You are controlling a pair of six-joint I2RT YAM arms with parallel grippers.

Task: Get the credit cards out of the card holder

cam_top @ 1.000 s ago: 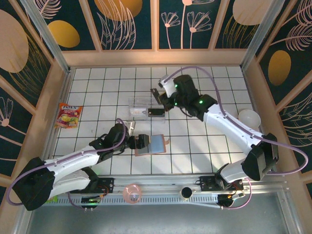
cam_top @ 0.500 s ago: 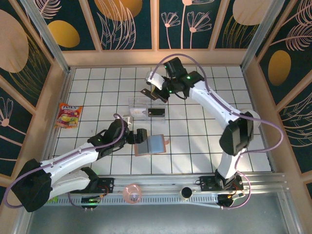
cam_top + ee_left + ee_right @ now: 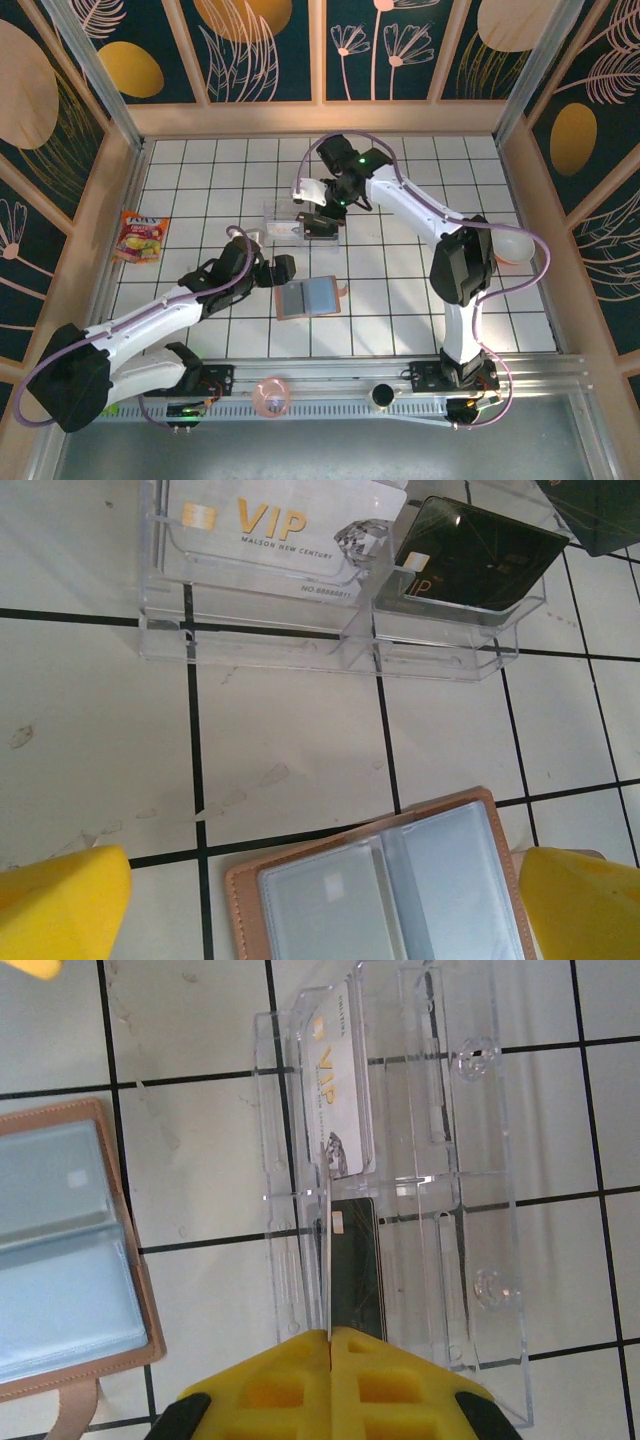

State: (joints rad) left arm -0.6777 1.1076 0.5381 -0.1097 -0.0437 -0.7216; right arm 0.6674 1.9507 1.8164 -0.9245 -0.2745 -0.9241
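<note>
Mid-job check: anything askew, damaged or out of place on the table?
Nothing stands out. The card holder lies open and flat, its pockets looking empty; the whitish VIP card and the black card lean in neighbouring slots of the clear tray, neither bent nor spilled.

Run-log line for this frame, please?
left fingers open near card holder | right fingers shut above tray | white card, black card in tray
</note>
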